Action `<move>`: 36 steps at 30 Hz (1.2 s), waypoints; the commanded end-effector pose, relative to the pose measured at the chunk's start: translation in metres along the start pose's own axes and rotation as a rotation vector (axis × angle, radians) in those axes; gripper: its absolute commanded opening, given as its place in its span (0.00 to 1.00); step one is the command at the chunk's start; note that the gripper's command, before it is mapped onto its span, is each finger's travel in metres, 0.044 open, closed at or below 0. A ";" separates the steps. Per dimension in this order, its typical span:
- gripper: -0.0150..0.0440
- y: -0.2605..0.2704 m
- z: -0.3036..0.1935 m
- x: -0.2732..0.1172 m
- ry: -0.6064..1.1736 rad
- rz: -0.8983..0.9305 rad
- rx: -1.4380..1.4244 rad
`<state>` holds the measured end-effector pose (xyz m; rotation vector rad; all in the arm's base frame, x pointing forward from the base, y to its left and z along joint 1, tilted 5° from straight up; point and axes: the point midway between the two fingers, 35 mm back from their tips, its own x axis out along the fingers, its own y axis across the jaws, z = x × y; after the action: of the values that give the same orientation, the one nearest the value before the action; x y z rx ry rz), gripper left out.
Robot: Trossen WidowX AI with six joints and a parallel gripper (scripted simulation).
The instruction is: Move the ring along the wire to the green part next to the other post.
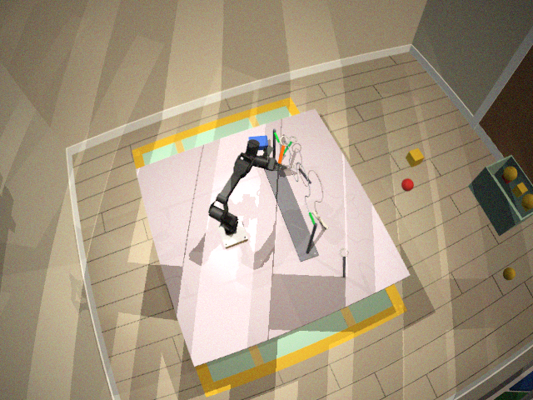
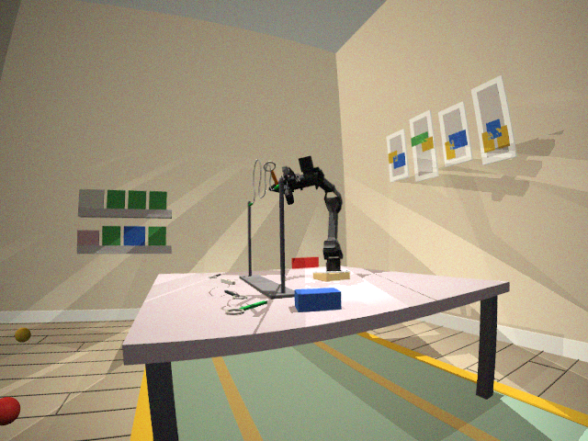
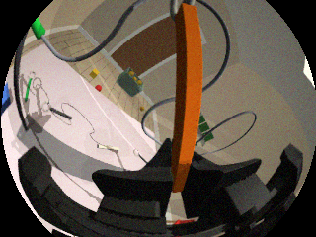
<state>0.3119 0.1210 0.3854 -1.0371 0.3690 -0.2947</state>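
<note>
My gripper [image 1: 280,166] [image 3: 170,141] is shut on the orange handle [image 1: 281,153] [image 2: 274,177] [image 3: 189,89], which slants up from the fingers. The ring [image 1: 284,139] [image 2: 272,173] is at the handle's upper end, up by the grey wire [image 2: 254,177] [image 3: 227,44]; in the wrist view it is mostly cut off. Whether it touches the wire I cannot tell. The near post [image 1: 274,146] [image 2: 282,237] carries a green part [image 1: 276,137] [image 3: 38,28], with the ring beyond it. The far post [image 1: 311,238] [image 2: 249,242] carries the other green part [image 1: 311,217] [image 2: 250,204], away from the ring.
A grey base [image 1: 290,211] joins the posts. A blue block [image 1: 258,140] [image 2: 317,299] lies near the near post. A green-handled ring [image 2: 254,305] [image 3: 28,90], a black handle [image 1: 303,174] [image 3: 60,113] and a white handle [image 1: 321,221] [image 3: 108,147] lie on the table beyond the base.
</note>
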 end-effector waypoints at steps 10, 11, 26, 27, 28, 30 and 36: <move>0.00 -0.019 -0.001 0.002 -0.039 -0.121 -0.212; 0.00 -0.021 0.000 0.003 -0.049 -0.128 -0.226; 0.00 -0.041 0.008 0.009 -0.144 -0.260 -0.492; 0.00 -0.043 0.009 0.009 -0.146 -0.269 -0.510; 0.00 -0.044 0.010 0.008 -0.148 -0.278 -0.528; 0.00 -0.046 0.011 0.008 -0.152 -0.296 -0.564; 0.00 -0.052 0.015 0.006 -0.163 -0.346 -0.664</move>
<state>0.3219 0.1053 0.4344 -1.7245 0.1465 -0.3965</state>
